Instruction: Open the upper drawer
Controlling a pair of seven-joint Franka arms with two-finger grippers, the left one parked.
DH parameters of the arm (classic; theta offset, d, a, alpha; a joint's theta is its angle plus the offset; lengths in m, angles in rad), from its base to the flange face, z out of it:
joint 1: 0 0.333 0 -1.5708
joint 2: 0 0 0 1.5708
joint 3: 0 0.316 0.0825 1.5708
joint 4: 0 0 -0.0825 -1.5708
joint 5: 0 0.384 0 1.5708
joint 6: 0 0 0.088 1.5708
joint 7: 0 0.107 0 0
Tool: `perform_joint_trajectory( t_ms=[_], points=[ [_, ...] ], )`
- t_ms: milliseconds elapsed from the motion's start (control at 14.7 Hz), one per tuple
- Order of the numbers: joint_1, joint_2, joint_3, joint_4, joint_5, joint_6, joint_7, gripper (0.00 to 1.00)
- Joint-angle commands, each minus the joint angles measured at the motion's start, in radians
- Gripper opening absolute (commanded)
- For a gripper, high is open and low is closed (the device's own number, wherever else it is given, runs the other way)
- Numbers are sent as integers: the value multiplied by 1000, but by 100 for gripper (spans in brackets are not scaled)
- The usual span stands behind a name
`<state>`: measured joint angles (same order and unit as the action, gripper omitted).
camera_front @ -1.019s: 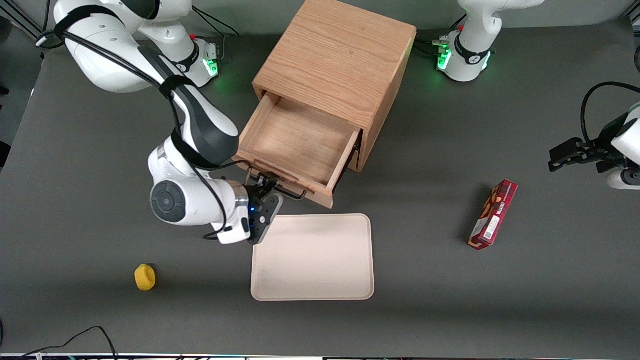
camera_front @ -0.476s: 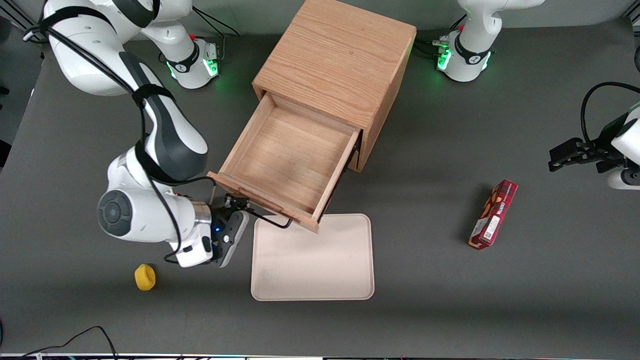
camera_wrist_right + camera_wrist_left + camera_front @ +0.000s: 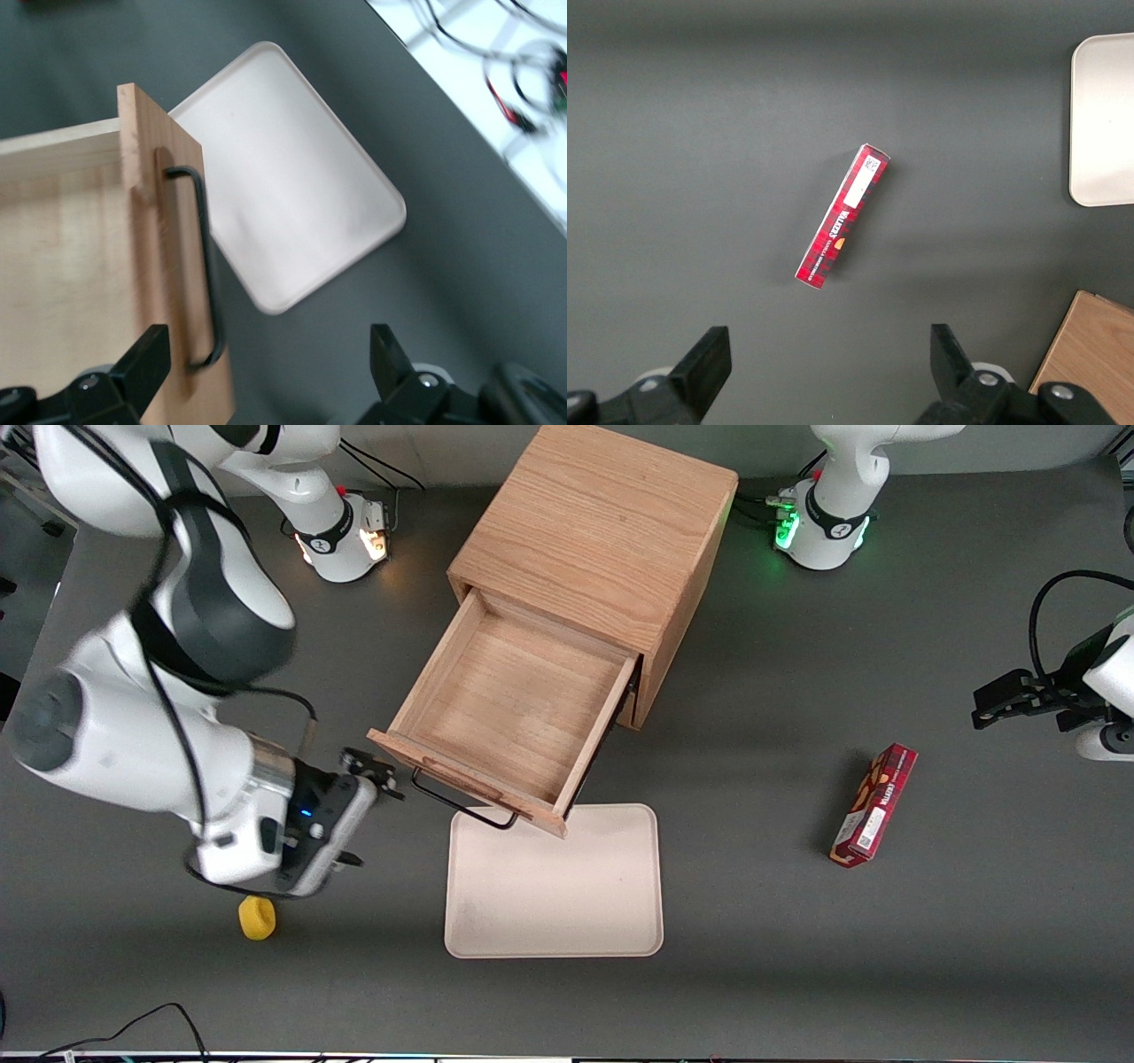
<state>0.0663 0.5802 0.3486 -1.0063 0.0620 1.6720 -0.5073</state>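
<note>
one oak cabinet (image 3: 602, 549) sits mid-table by the edge farthest from the front camera. in the front view its upper drawer (image 3: 509, 708) juts well out, showing a bare wooden floor, so the opening looks done. the drawer's front, with one black wire handle (image 3: 462, 804), overhangs the near rim of one cream tray (image 3: 554, 903). the right arm's gripper (image 3: 376, 766) hangs just clear of the handle toward the working arm's end, fingers spread and holding nothing, likely because it has let go. one yellow object (image 3: 257, 917) lies under that arm, nearer the front edge. one red box (image 3: 874, 804) lies toward the parked arm's end.

left wrist view: one red box (image 3: 844, 215) on bare table, a tray (image 3: 1103, 119) corner, and a cabinet (image 3: 1090, 363) corner.

right wrist view: two fingers (image 3: 394, 359) stand wide apart, empty, with the handle (image 3: 204, 266), drawer (image 3: 80, 266) front and tray (image 3: 292, 177) past them.
</note>
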Motion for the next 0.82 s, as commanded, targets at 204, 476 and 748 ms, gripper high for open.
perform_joint_trajectory(
  t_ms=[204,476,748],
  points=[
    [-54,-232,-42,-64,-23,-373,165,100],
    [-51,-472,-160,-394,-39,-381,187,100],
    [-52,-733,-249,-872,-45,-42,200,100]
  ],
)
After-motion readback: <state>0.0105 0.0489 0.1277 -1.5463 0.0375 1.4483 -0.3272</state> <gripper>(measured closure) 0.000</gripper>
